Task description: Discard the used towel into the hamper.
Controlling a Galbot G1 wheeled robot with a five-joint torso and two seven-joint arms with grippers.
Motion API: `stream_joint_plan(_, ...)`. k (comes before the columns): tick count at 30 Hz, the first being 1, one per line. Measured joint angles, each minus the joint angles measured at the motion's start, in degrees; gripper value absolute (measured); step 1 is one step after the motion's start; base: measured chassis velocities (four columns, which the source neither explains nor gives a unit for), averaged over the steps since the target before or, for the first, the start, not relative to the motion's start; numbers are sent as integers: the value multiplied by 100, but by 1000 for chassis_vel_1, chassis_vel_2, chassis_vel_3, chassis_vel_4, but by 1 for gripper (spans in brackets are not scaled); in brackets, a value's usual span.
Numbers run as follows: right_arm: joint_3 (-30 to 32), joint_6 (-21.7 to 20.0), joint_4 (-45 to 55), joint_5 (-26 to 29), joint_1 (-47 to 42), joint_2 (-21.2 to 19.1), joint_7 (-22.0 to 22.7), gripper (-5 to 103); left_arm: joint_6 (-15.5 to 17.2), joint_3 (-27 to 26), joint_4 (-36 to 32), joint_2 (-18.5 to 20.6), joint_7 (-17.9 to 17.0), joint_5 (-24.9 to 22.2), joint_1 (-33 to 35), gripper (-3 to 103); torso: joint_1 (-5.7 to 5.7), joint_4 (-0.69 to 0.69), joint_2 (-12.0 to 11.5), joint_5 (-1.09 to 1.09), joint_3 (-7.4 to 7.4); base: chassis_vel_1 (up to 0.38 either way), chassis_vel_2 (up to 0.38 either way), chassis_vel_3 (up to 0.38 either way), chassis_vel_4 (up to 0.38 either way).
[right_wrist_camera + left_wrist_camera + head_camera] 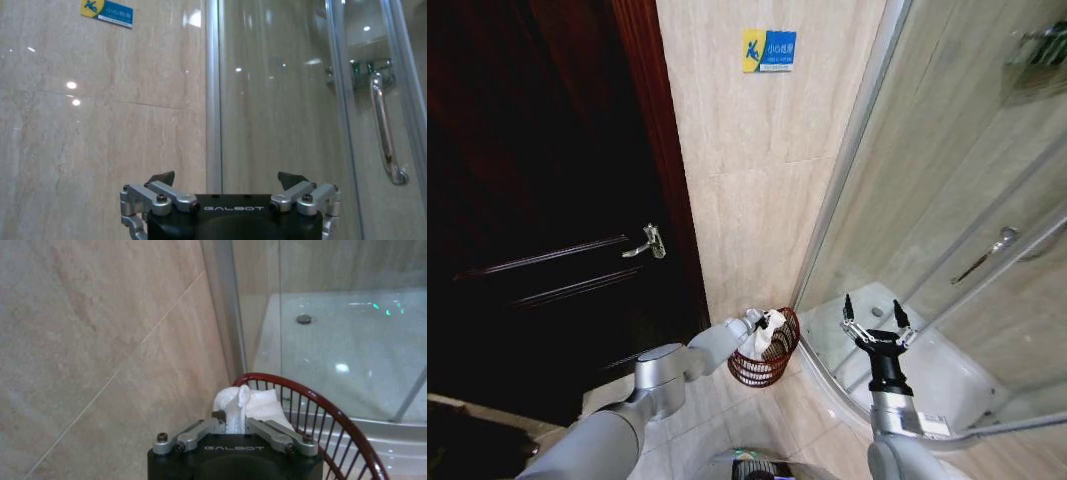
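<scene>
— Where is the towel (771, 322) relative to the drop?

— Pinched in the left gripper (760, 322), its fingers pressed onto the white cloth, right at the near rim of the hamper (767, 368); in the left wrist view the basket's opening lies just beyond and below

— And the other arm?

— The right gripper (874, 318) hangs spread wide and empty beside the shower glass (947, 200), well apart from the hamper; the left is plainly nearer
</scene>
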Motion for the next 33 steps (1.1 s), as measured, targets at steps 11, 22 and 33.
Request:
stream_joint_plan(11, 24, 243, -34, 3, -3, 5, -72, 100, -1, -85, -79, 5, 62, 149, 132, 5, 1, 0, 0, -2, 0, -33, 43, 34, -42)
stream_joint_plan(22, 48, 275, -88, 6, 9, 12, -110, 100, -73, -62, -99, 8, 288, 215, 231, 48, -1, -1, 0, -2, 0, 0, 0, 0, 0)
stream_joint_plan(33, 35, 275, -105, -4, 13, 33, -116, 100, -114, -87, -69, 11, 245, 266, 301, 86, -1, -1, 0, -2, 0, 0, 0, 0, 0)
